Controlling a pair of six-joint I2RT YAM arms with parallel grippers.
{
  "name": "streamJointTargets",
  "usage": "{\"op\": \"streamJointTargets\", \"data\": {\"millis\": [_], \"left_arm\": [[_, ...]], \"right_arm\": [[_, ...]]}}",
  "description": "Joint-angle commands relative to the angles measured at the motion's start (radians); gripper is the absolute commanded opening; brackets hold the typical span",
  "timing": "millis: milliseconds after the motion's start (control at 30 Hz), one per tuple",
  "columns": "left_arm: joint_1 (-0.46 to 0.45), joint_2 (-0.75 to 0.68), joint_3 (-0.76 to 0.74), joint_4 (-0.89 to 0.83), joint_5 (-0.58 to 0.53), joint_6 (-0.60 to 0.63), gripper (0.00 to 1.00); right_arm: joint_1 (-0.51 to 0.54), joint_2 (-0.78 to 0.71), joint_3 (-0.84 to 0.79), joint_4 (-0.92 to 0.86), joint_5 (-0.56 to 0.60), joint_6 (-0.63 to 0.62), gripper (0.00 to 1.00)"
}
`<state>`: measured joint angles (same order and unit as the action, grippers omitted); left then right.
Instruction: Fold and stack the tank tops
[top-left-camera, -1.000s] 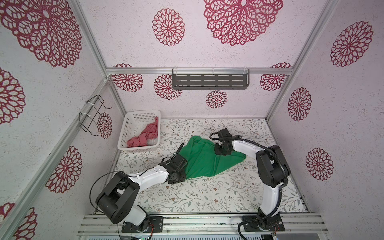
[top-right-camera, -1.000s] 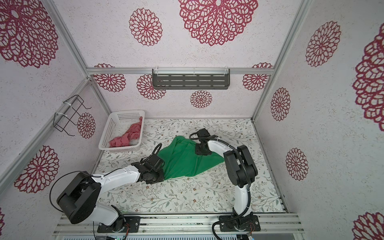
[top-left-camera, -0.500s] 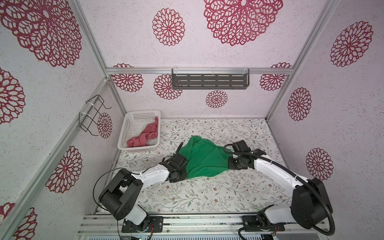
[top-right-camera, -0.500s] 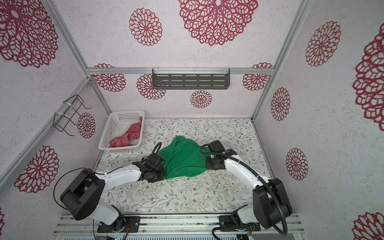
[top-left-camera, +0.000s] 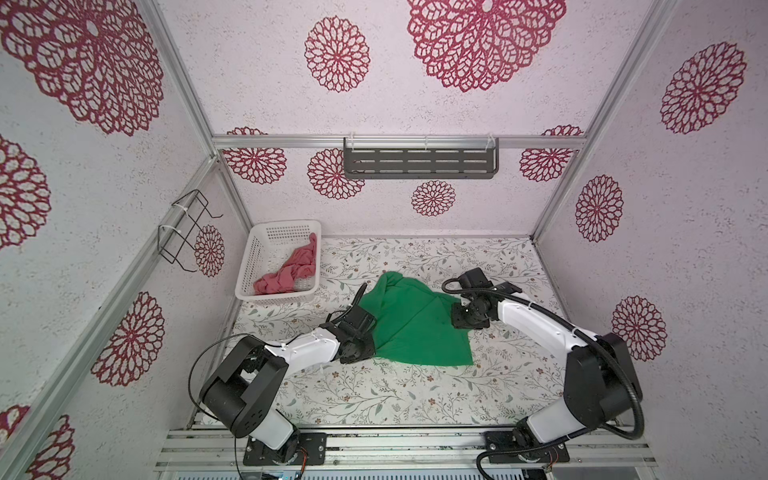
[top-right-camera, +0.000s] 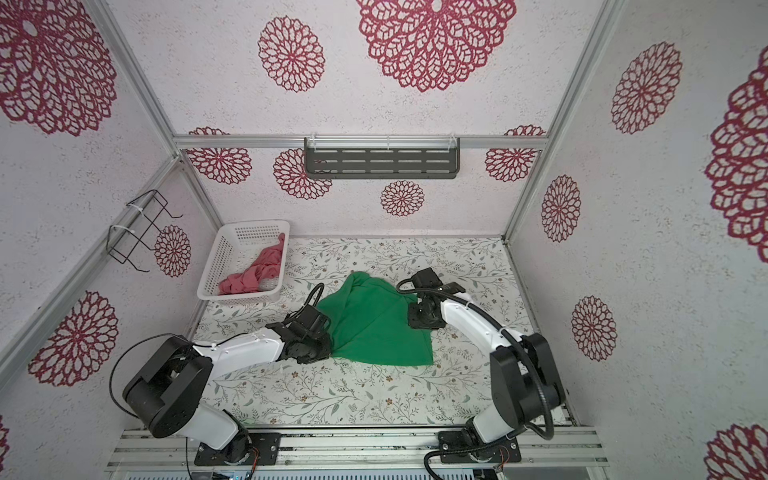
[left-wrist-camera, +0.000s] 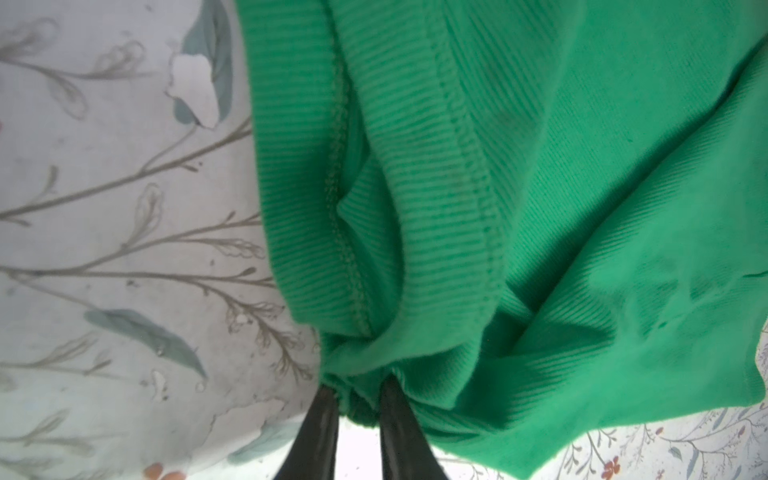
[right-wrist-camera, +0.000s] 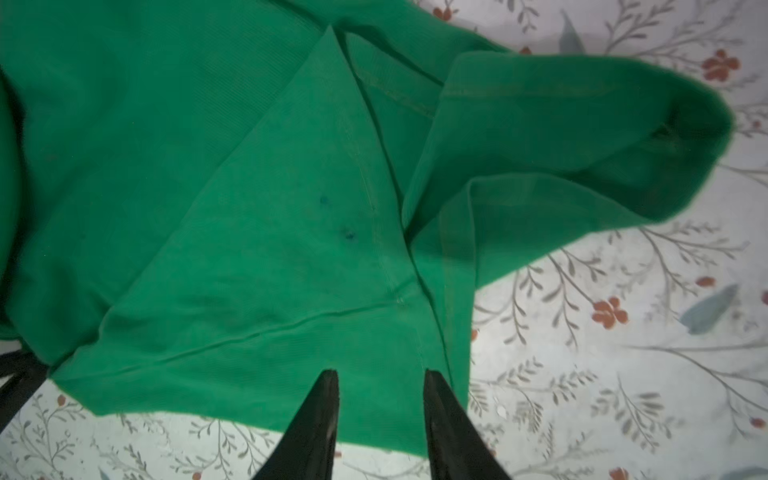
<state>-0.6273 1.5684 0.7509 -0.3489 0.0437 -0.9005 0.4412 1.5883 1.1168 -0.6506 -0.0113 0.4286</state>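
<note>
The green tank top (top-left-camera: 411, 324) lies spread and creased around the middle of the desk (top-left-camera: 374, 395), between the two arms. The left gripper (left-wrist-camera: 358, 395) sits at the cloth's left edge, its narrow black fingers (left-wrist-camera: 320, 419) pinched on a bunched fold of the ribbed, stitched hem. The right gripper (right-wrist-camera: 380, 378) is at the cloth's right edge; its fingers stand apart over a flat layer of the green fabric, and nothing is clamped between them. Beside it a loose flap of the same top curls up off the desk. The pink-red tank top (top-left-camera: 291, 272) lies crumpled inside the white basket (top-left-camera: 286, 230), which stands at the desk's back left corner, well apart from both grippers. Counted: two tank tops, one green and one pink-red; one basket; two grippers, one gripping and one parted.
</note>
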Motion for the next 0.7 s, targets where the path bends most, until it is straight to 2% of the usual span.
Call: {"op": "streamJointTargets", "data": {"millis": [0, 233, 333, 367, 467, 500, 667], "left_arm": [[0.006, 0.039, -0.018, -0.001, 0.004, 0.005, 0.21], [0.006, 0.032, -0.019, -0.009, -0.005, 0.003, 0.21], [0.006, 0.033, -0.017, -0.01, -0.006, 0.003, 0.21], [0.006, 0.033, -0.018, -0.012, -0.005, 0.003, 0.2], [0.006, 0.029, -0.018, -0.016, -0.011, 0.001, 0.2], [0.006, 0.028, -0.019, -0.014, -0.012, -0.001, 0.2], [0.006, 0.027, -0.013, -0.015, -0.012, -0.003, 0.2]], "right_arm": [[0.001, 0.075, 0.046, 0.048, 0.004, -0.002, 0.36], [-0.005, 0.186, 0.072, 0.062, 0.067, -0.02, 0.41], [-0.007, 0.203, 0.068, 0.072, 0.06, -0.017, 0.41], [-0.006, 0.203, 0.066, 0.073, 0.053, -0.013, 0.35], [0.003, 0.15, 0.043, 0.064, 0.064, -0.004, 0.04], [0.003, 0.123, 0.034, 0.058, 0.065, -0.002, 0.0], [0.004, -0.049, -0.045, -0.065, 0.078, 0.034, 0.0]]}}
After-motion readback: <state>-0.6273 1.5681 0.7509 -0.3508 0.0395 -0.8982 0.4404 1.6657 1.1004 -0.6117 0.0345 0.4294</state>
